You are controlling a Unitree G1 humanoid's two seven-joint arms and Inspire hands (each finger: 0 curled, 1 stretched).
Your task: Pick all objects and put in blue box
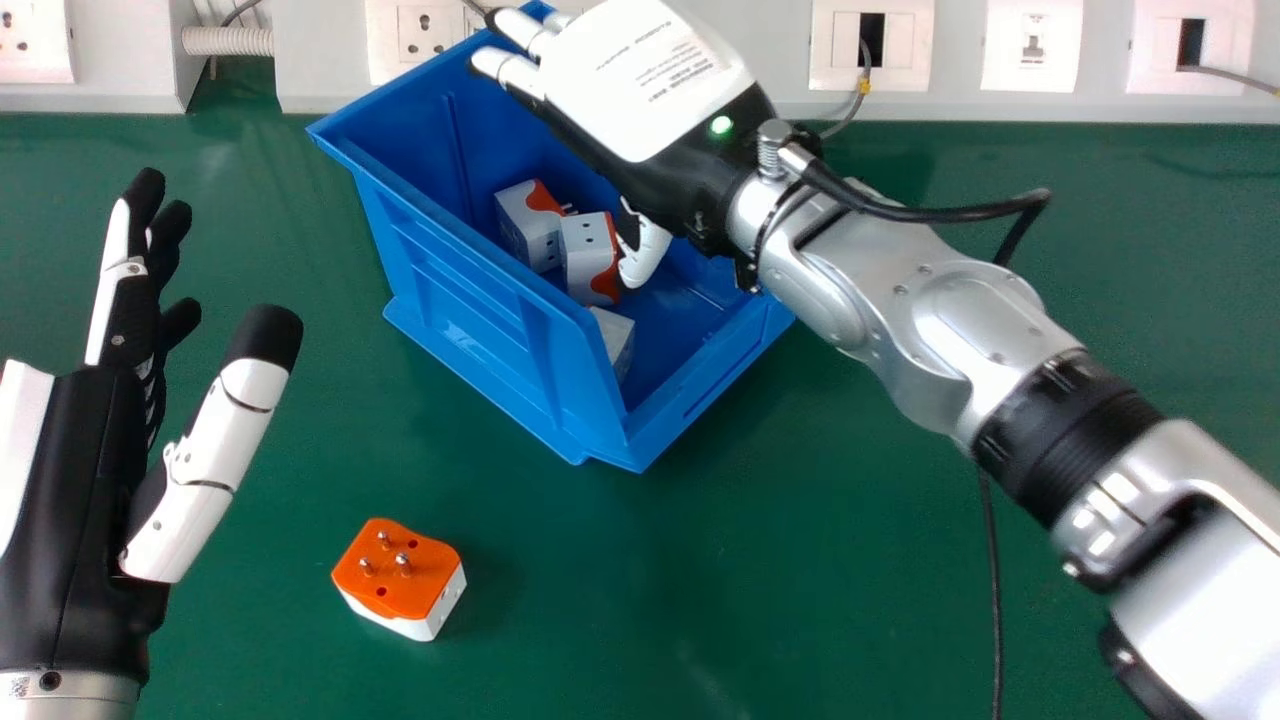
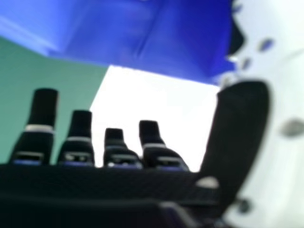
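A green tabletop (image 1: 820,560) runs back to white wall trunking with sockets (image 1: 960,104). In the head view, the right hand (image 1: 650,80) is spread wide over the open blue plastic box (image 1: 460,315), no object seen in its grasp. Its thumb dips beside a white-and-orange plug adapter (image 1: 585,250); if it catches that or the rim on leaving, the box could shift. The looping black cable (image 1: 930,212) at its wrist might snag too. One orange-topped white adapter (image 1: 400,580) sits outside, pins up, nearer the left hand (image 1: 75,470), which is open; a grasp landing on those pins could slip and skid it away. Another adapter (image 1: 525,225) lies deeper in the box, and the wall half hides a pale block (image 1: 612,338).

In the right hand view, the fingers are straight and the thumb stands apart; a glaring white patch (image 2: 156,104) beyond them is hard to identify, and the box is cut off by the frame
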